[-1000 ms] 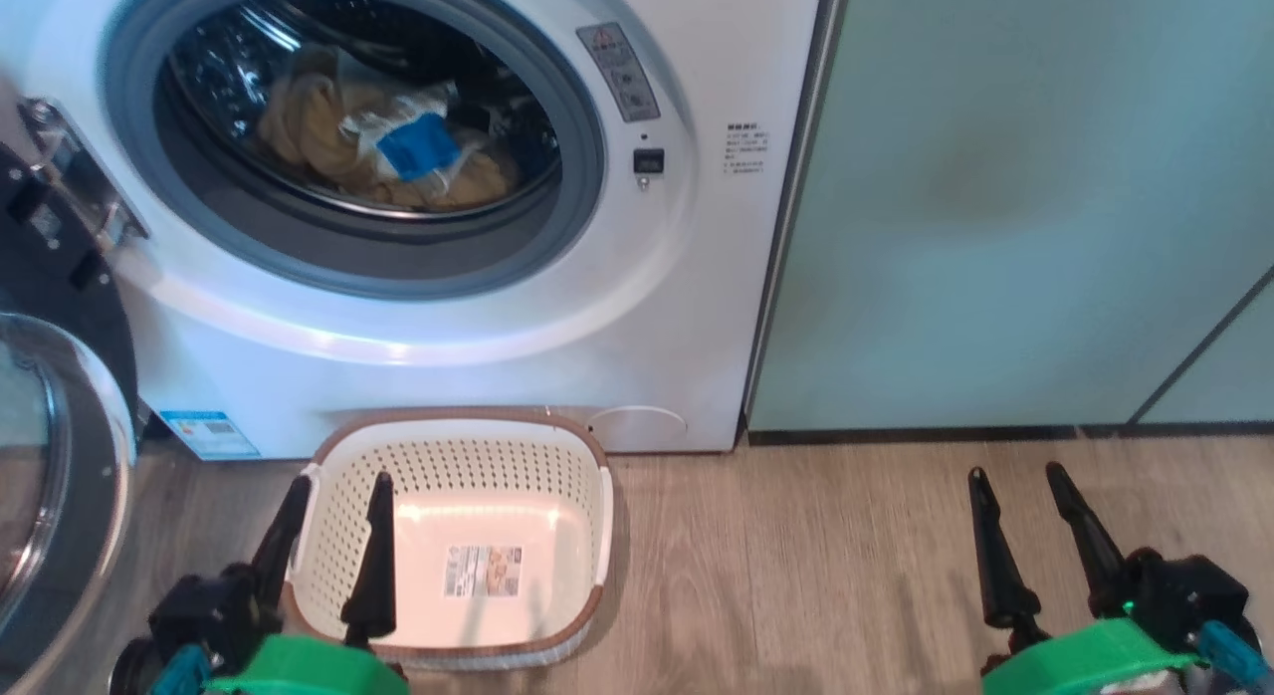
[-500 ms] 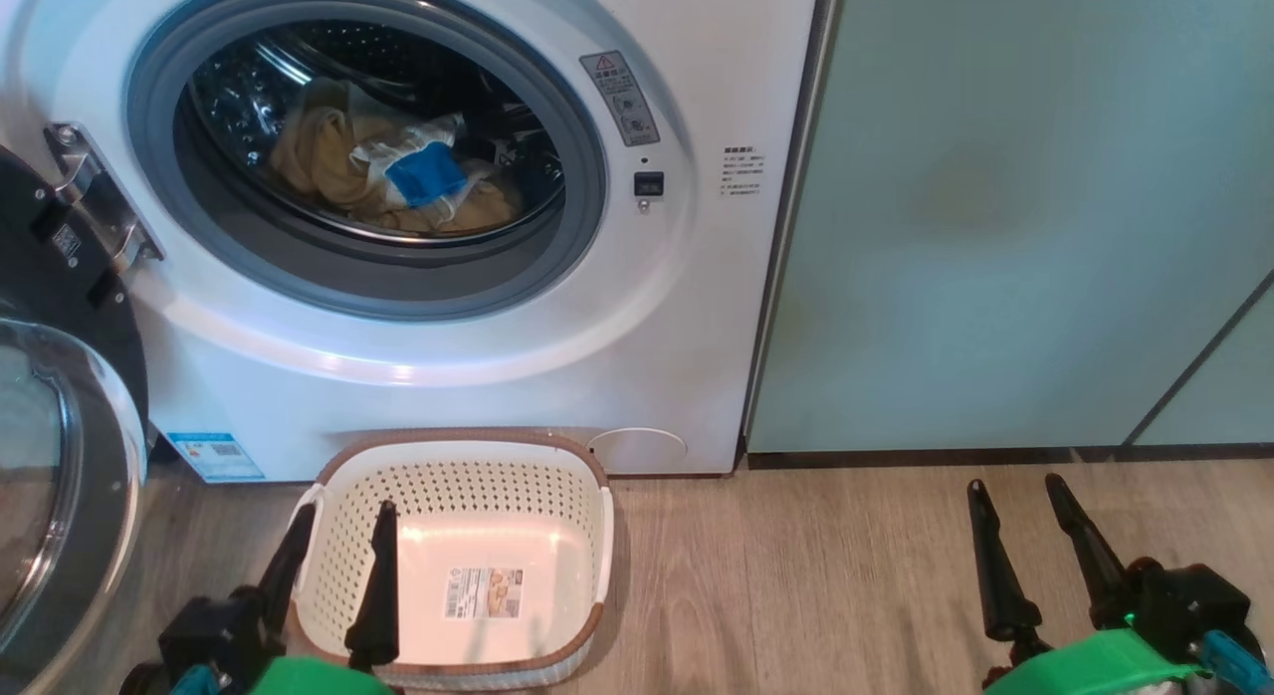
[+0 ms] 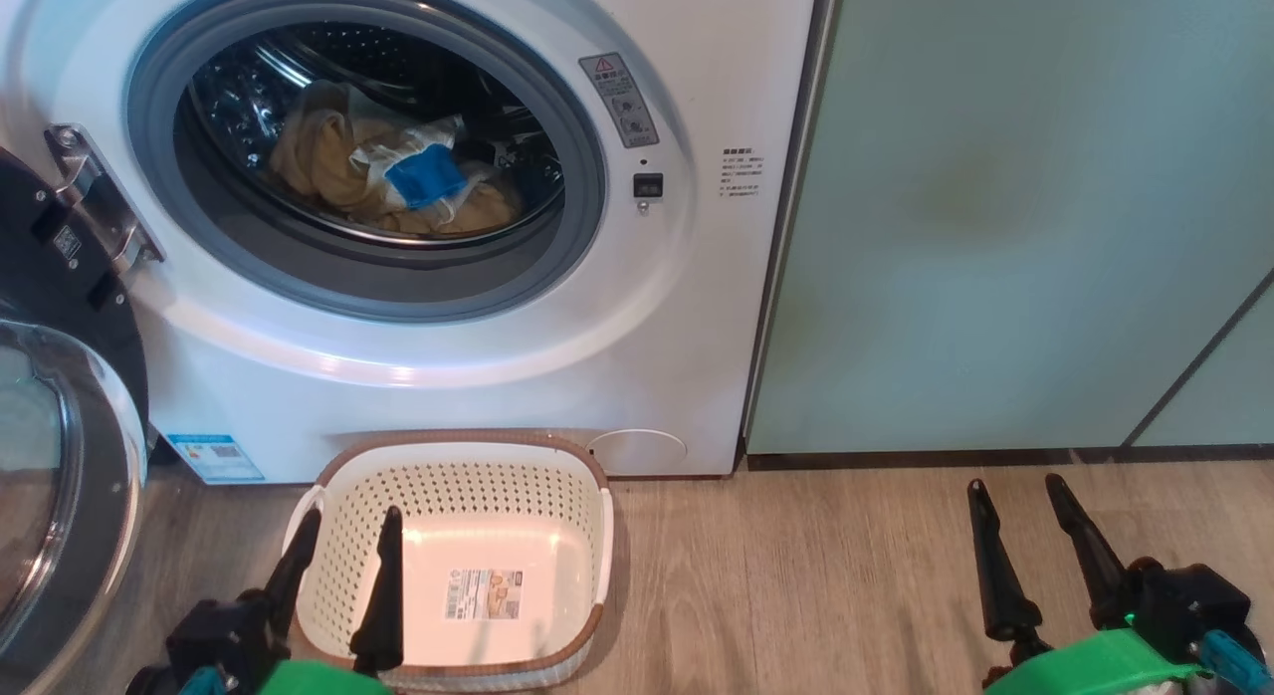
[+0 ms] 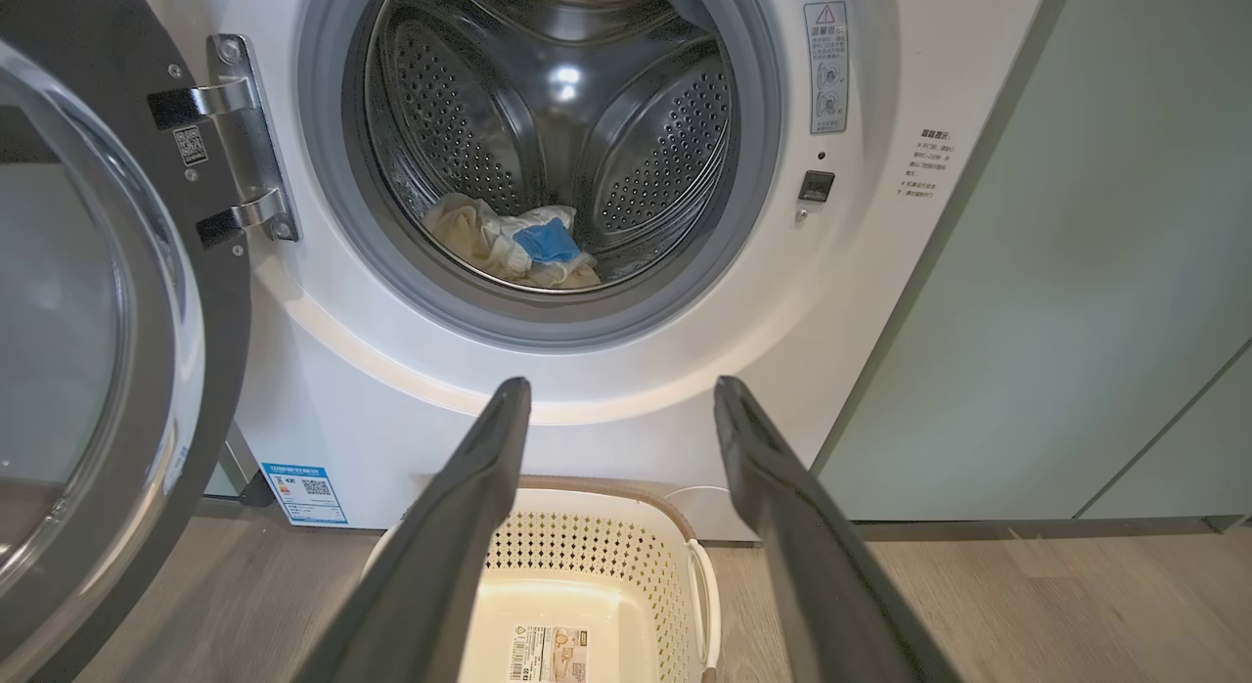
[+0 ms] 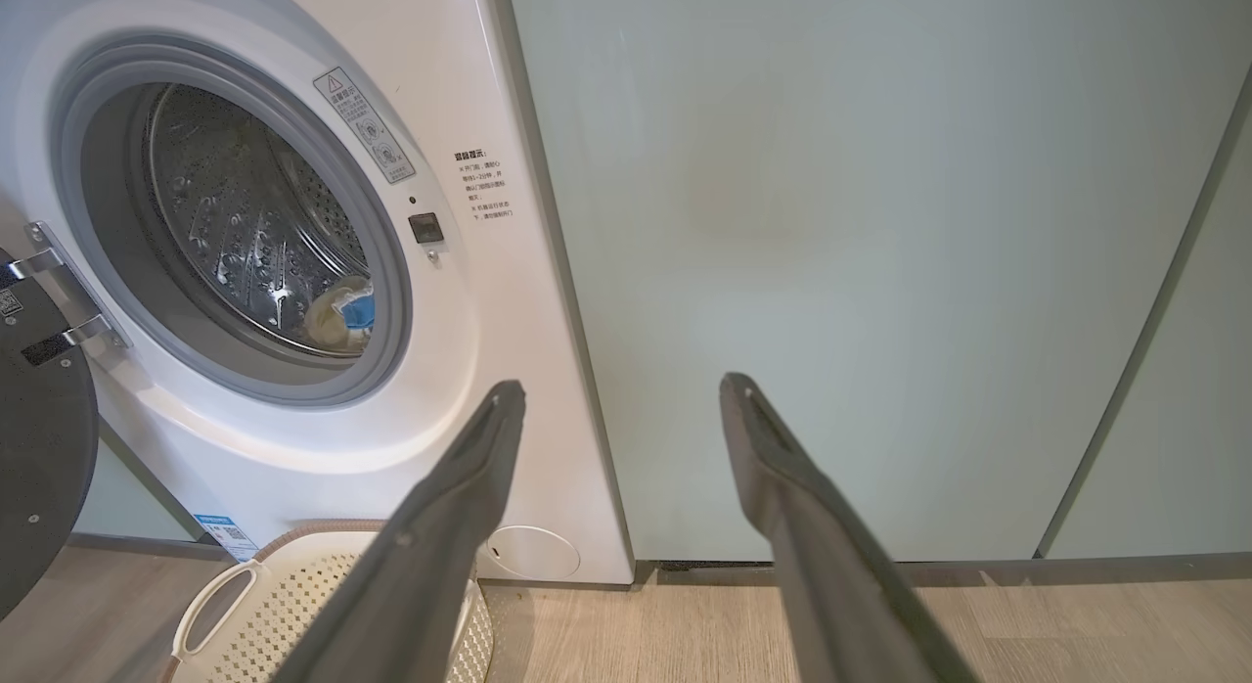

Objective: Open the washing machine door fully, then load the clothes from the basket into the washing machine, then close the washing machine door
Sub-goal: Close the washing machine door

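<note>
1. Your left gripper (image 3: 350,516) is spread wide and holds nothing. In the head view its two dark fingers lie over the left part of the basket (image 3: 448,481), one across the left rim and one across the inside.
2. In the left wrist view those fingers point at the lower front of the washing machine (image 3: 478,376), with the basket showing below and between them. You cannot tell from the views whether a finger touches the basket.
3. Your right gripper (image 3: 1015,483) is also spread wide and holds nothing. It hangs over the wooden floor (image 3: 796,576), well to the right of the basket, in front of the pale green cabinet (image 3: 995,227).
4. The basket stands on the floor just in front of the washing machine, close to its base. It has no clothing in it, and the label (image 3: 483,592) on its floor is in plain sight.
5. The clothes (image 3: 398,177) lie in a heap at the bottom of the steel drum (image 4: 626,125), behind the grey gasket (image 3: 348,287). They are pale yellow and cream, with a blue patch on top.
6. The door (image 3: 60,277) is swung open to the left of the opening on its metal hinge (image 3: 95,207). Its glass centre and chrome rim face you.
7. A blue sticker (image 3: 214,458) sits at the machine's lower left corner, just beside the door's edge.
</note>
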### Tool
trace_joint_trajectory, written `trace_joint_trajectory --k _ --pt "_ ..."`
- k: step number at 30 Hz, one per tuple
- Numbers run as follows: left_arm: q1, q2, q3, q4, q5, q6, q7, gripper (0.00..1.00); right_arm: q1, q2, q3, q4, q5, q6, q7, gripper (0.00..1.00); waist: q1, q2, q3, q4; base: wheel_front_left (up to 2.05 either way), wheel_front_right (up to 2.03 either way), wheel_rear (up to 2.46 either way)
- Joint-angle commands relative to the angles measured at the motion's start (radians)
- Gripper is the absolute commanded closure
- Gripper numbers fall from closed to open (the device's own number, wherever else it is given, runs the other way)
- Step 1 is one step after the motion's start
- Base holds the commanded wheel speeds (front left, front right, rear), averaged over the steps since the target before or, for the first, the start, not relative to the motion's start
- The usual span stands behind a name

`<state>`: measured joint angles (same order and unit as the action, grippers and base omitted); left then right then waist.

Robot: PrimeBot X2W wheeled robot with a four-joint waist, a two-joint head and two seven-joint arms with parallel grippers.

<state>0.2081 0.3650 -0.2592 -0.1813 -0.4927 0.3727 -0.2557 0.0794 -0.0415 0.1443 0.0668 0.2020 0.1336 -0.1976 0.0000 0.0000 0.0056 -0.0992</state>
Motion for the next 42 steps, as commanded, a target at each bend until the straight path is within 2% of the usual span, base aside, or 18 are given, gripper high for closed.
trace_joint_trajectory --k 1,9,24,42 --pt "-0.045 0.016 0.04 -0.025 0.01 0.006 -0.005 0.0 -0.023 -0.009 0.021 -0.032 -0.001 -0.003 -0.006 0.0 0.0 0.0 0.001 0.0 -0.44 0.44 0.0" --pt "-0.047 0.016 0.039 -0.023 0.012 0.007 -0.005 0.0 -0.022 -0.009 0.017 -0.032 0.0 -0.003 -0.006 0.0 0.0 0.0 -0.001 0.0 -0.98 0.98 0.0" --pt "-0.062 0.022 0.04 -0.018 0.011 -0.01 -0.005 0.0 -0.03 -0.009 0.013 -0.032 0.002 -0.003 -0.011 0.0 0.0 0.0 0.012 0.014 -1.67 1.65 0.02" --pt "-0.067 0.015 0.051 -0.02 0.034 -0.019 -0.006 0.0 -0.028 -0.009 0.004 -0.032 -0.001 -0.003 -0.016 0.0 0.0 0.0 0.018 0.033 -0.17 0.17 0.0"
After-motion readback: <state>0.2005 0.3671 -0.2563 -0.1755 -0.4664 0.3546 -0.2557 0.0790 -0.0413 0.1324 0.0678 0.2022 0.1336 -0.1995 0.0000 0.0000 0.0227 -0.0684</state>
